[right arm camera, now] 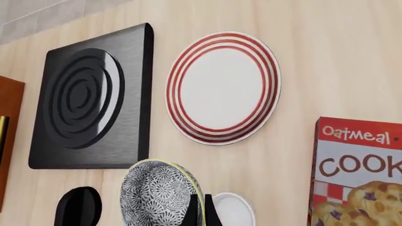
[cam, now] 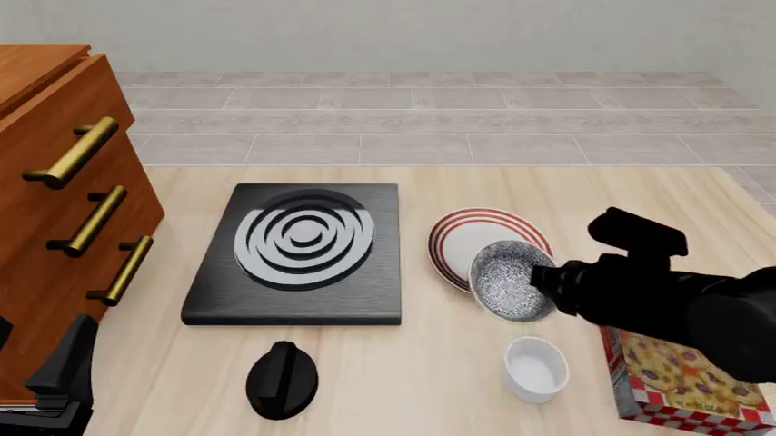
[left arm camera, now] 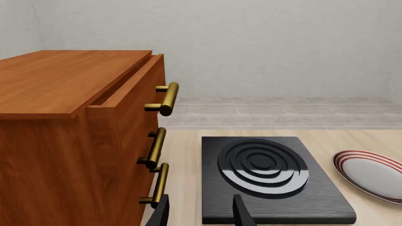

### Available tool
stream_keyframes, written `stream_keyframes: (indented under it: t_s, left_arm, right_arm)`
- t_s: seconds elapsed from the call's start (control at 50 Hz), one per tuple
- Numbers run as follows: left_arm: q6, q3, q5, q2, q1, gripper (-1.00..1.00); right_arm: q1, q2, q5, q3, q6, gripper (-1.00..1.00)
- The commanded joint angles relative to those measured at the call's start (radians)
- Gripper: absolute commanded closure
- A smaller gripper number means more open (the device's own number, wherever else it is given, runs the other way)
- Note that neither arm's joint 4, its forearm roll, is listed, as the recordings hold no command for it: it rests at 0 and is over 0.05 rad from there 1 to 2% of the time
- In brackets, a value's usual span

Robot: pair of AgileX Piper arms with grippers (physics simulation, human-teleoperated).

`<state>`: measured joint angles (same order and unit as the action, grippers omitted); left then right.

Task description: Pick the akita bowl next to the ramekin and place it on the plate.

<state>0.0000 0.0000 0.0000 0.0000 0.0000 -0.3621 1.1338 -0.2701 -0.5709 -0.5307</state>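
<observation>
The right fingers (right arm camera: 199, 211), closest to the lens in the right wrist view, pinch the rim of the bowl (cam: 511, 282) and hold it tipped on edge in the air. In the front view the bowl overlaps the plate (cam: 467, 238) at the plate's 5 o'clock edge, with the ramekin (cam: 535, 368) on the table (cam: 485, 191) at the bowl's 6 o'clock. The bowl shows a grey-and-white speckled inside, a dark, finely patterned outside and a pale yellowish rim; it is bigger than the ramekin and somewhat smaller than the red-ringed plate. To finish well, the arm would likely need to carry the bowl toward 11 o'clock over the plate's white centre, level it, lower it until the base meets the plate, and only then release. Let go while tilted, it could roll off. The left fingers (left arm camera: 201, 213) stand apart, holding nothing, near the stove (left arm camera: 273, 179).
</observation>
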Motion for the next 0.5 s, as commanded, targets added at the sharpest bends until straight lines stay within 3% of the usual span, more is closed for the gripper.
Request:
stream_keyframes:
  t_s: [0.02, 0.5]
  left_arm:
    - [0.0, 0.0, 0.0, 0.0, 0.0, -1.0]
    - [0.0, 0.0, 0.0, 0.0, 0.0, -1.0]
  right_arm:
    - [0.024, 0.046, 0.045, -0.02, 0.013, 1.0]
    - [0.056, 0.147, 0.111, -0.056, 0.026, 1.0]
